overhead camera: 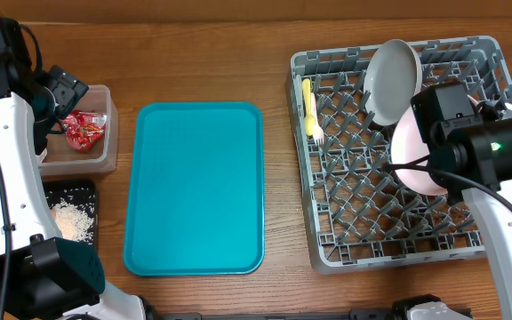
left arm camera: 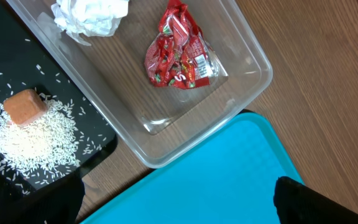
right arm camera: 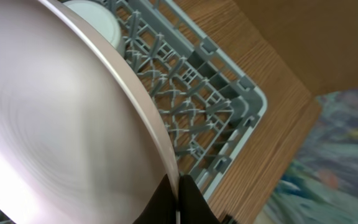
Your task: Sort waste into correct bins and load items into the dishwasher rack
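Note:
My left gripper (left arm camera: 179,194) is open and empty, above the near corner of the clear tub (left arm camera: 253,57). The tub holds a crumpled white napkin (left arm camera: 92,15) and red wrappers (left arm camera: 176,56), but only the wrappers show clearly in the overhead view (overhead camera: 84,129). The black tray (left arm camera: 5,56) beside it holds an orange cube (left arm camera: 25,106) and rice (left arm camera: 36,137). My right gripper (right arm camera: 178,186) is shut on the rim of a pale pink plate (overhead camera: 412,160), held on edge over the grey rack (overhead camera: 327,258). A white plate (overhead camera: 392,78) and a yellow spoon (overhead camera: 308,107) stand in the rack.
The flat teal tray (overhead camera: 194,187) lies between the bins and the rack, with nothing on it. The rack's far corner and bare wooden table show in the right wrist view (right arm camera: 253,106).

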